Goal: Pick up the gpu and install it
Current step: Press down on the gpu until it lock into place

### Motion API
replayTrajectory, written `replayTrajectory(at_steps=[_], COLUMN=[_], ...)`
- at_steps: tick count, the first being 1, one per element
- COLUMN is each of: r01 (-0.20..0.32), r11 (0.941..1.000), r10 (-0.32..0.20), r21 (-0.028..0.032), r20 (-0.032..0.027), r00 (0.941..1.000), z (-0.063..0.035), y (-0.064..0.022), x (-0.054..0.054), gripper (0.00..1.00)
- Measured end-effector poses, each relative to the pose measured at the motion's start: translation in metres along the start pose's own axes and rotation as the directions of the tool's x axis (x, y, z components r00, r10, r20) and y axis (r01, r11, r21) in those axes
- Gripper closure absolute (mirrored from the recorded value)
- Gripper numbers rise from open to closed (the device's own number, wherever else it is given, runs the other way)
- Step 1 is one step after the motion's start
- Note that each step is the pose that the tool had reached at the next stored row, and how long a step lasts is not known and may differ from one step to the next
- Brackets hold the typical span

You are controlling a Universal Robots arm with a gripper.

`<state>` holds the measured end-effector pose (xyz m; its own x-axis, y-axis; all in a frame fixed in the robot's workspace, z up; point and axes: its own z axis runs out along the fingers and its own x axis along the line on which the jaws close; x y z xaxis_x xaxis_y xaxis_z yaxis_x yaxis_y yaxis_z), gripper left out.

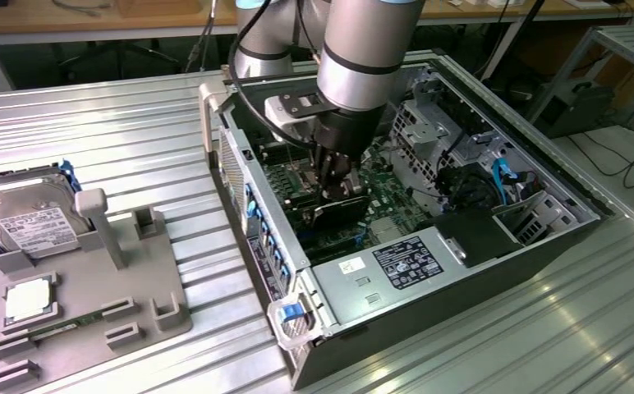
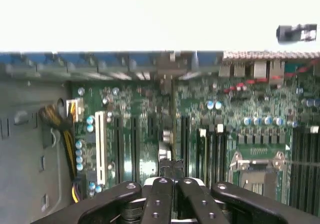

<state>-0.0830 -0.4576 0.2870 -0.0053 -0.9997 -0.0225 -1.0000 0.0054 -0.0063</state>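
Note:
The gpu [image 1: 335,217] is a thin dark card that stands on edge low inside the open computer case [image 1: 438,271], just over the green motherboard [image 1: 388,176]. My gripper [image 1: 339,194] reaches down into the case and is shut on the card's upper edge. In the wrist view the gpu [image 2: 167,149] shows edge-on, running from my gripper [image 2: 171,185] toward the case's rear wall, in line with the expansion slots [image 2: 135,139]. The fingers [image 2: 159,196] press close together around it. Whether the card is seated in a slot is hidden.
The power supply [image 1: 405,267] and a black shroud [image 1: 481,234] lie close beside the card, with a drive cage [image 1: 432,123] and blue cables [image 1: 503,176] beyond. At the exterior view's left a grey fixture [image 1: 87,304] holds a hard drive [image 1: 27,222], a processor [image 1: 27,300] and a memory stick [image 1: 71,324].

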Motion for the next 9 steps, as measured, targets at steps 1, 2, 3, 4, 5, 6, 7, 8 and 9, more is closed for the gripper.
replayTrajectory(at_steps=[1, 2, 3, 4, 5, 6, 7, 8, 9], r01=[0.000, 0.000, 0.000, 0.000, 0.000, 0.000, 0.000, 0.000, 0.000], r11=[1.0000, 1.0000, 1.0000, 1.0000, 1.0000, 1.0000, 1.0000, 1.0000, 1.0000], r10=[0.000, 0.000, 0.000, 0.000, 0.000, 0.000, 0.000, 0.000, 0.000], r21=[0.0000, 0.0000, 0.0000, 0.0000, 0.0000, 0.0000, 0.0001, 0.0000, 0.0000], r20=[0.0000, 0.0000, -0.0001, -0.0001, 0.0000, 0.0000, 0.0001, 0.0000, 0.0000], r00=[1.0000, 1.0000, 1.0000, 1.0000, 1.0000, 1.0000, 1.0000, 1.0000, 1.0000], z=[0.0000, -0.0001, -0.0001, -0.0001, -0.0001, -0.0001, 0.0001, 0.0001, 0.0002], y=[0.0031, 0.0069, 0.0102, 0.0134, 0.0167, 0.0193, 0.0213, 0.0232, 0.0273], x=[0.000, 0.000, 0.000, 0.000, 0.000, 0.000, 0.000, 0.000, 0.000], gripper=[0.89, 0.89, 0.89, 0.89, 0.89, 0.89, 0.89, 0.89, 0.89])
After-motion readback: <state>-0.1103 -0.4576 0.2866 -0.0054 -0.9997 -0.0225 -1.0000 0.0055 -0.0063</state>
